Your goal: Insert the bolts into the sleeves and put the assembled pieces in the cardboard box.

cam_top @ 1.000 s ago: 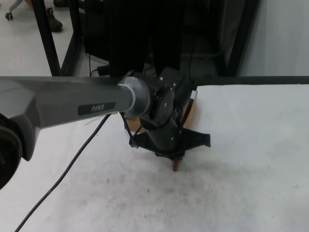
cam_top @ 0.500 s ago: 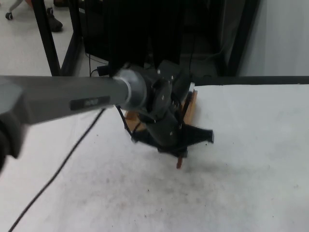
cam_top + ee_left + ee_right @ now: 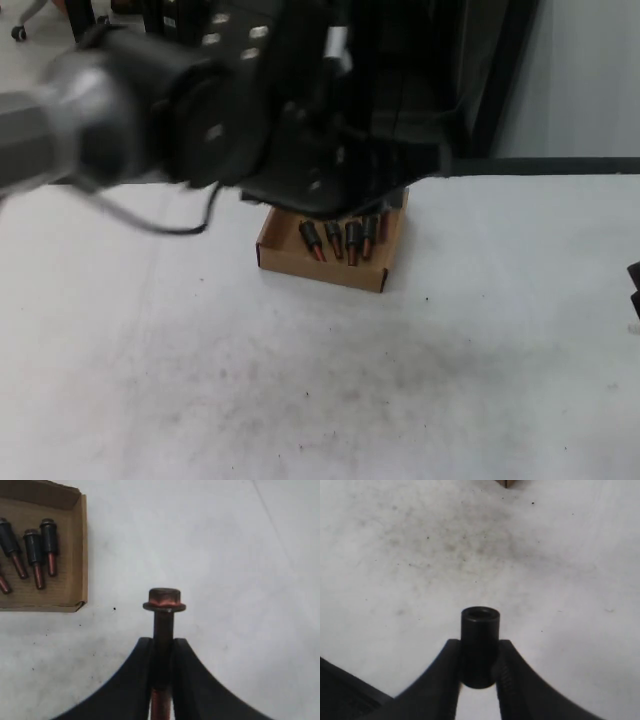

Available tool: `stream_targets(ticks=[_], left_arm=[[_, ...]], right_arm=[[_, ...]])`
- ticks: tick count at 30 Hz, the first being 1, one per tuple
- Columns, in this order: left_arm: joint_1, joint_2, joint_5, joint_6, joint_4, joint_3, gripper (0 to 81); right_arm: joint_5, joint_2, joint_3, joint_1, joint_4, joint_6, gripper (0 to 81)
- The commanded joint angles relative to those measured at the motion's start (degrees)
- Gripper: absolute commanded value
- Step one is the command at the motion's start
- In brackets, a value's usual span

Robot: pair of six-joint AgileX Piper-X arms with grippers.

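Observation:
My left gripper (image 3: 162,647) is shut on a copper bolt (image 3: 164,602), whose flanged head sticks out past the fingertips above the white bench. The cardboard box (image 3: 83,550) lies a short way off from it, with several assembled pieces (image 3: 35,550) inside: black sleeves with copper bolt ends. My right gripper (image 3: 479,650) is shut on a black sleeve (image 3: 480,622) with its open bore showing, held over bare bench. In the high view the box (image 3: 320,268) sits at the bench's far middle with the assembled pieces (image 3: 340,238) in a row, and the blurred left arm (image 3: 200,110) hangs above and behind it.
The white bench (image 3: 300,400) shows dark smudges across its middle. A black frame rail (image 3: 540,165) runs along its far edge. A dark part of an arm (image 3: 634,285) pokes in at the right edge. A corner of the box (image 3: 507,482) shows in the right wrist view.
The left arm, low over the box's front with the bolt pointing down, has swung up and back toward the left. The box and its pieces are now uncovered.

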Motion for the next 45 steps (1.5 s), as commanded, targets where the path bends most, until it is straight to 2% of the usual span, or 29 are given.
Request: stream_targets(ticks=[1,6,10,14,19,26,32,37,45], left_arm=[[-0.4,-10.1,3.1,-0.9,-6.7,8.0,0.8],[0.4,-20.5,9.6,-1.3,-15.1,17.0,0.8],[1.8,-27.0,15.3,-3.0,-22.4,23.5,0.8],[3.9,-31.7,20.8,-7.2,-32.8,29.4,0.8],[8.6,-35.1,28.1,-14.0,-44.2,34.5,0.8],[12.5,-35.3,36.1,-18.7,-50.4,35.8,0.8],[12.5,-35.3,37.7,-19.9,-50.5,35.8,0.8],[13.0,-35.3,37.5,-19.9,-50.5,35.8,0.8],[20.6,-35.3,37.2,-18.5,-50.1,35.8,0.8]], right_arm=[[-2.8,-0.5,-0.5,-0.1,-1.6,-0.6,0.2],[-10.9,-0.2,0.7,0.7,-8.9,-0.6,0.2],[-15.4,0.3,3.0,3.8,-16.2,-0.3,0.2],[-15.8,1.3,4.8,8.1,-20.8,-0.1,0.2],[-15.8,4.1,5.2,13.8,-27.8,2.8,0.2],[-15.8,10.1,5.2,20.4,-40.0,6.5,0.2],[-15.2,13.2,5.2,22.4,-46.3,7.7,0.2],[-13.7,12.6,5.2,22.4,-46.3,8.8,0.2],[-13.5,11.1,5.2,22.4,-45.9,8.8,0.2]])
